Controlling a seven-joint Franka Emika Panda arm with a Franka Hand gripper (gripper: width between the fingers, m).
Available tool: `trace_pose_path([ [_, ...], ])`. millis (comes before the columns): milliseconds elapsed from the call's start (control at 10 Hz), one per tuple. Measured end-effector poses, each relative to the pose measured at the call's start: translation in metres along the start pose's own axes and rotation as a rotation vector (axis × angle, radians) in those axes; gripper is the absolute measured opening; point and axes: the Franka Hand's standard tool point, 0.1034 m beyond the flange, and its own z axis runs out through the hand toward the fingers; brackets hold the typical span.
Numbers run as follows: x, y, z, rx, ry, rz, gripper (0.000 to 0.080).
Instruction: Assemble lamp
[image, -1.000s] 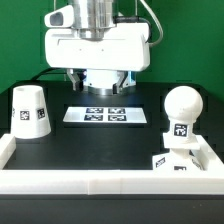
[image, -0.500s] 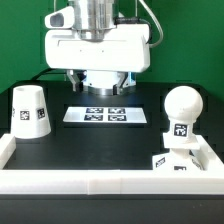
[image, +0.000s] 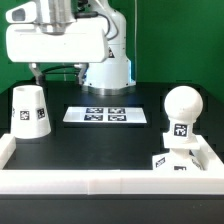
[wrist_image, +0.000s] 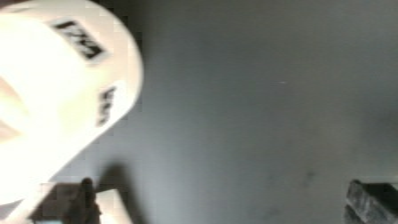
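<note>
The white tapered shade (image: 30, 110) stands on the black table at the exterior view's left, with tags on its side. It fills one side of the wrist view (wrist_image: 63, 90). The round bulb (image: 182, 112) stands upright at the exterior view's right, and the small square base (image: 172, 163) lies under it by the white wall. My gripper (image: 58, 72) hangs above and slightly behind the shade, not touching it. In the wrist view the gripper (wrist_image: 222, 203) is open and empty, with its fingers (wrist_image: 68, 200) wide apart.
The marker board (image: 105, 115) lies flat in the middle of the table. A white raised wall (image: 100, 185) runs along the front and both sides. The arm's base (image: 108, 70) stands behind the marker board.
The hand has moved from above the marker board to the exterior view's left and now hangs over the shade. The lamp parts have not moved.
</note>
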Motion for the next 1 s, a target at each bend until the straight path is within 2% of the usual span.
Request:
trace_pose_path([
  [200, -0.001, 0.013, -0.004, 0.001, 0.003, 0.009, 0.0698],
  [500, -0.006, 0.027, 0.01, -0.018, 0.013, -0.02, 0.0698],
  [1000, -0.018, 0.032, 0.029, -0.044, 0.001, -0.023, 0.0698],
])
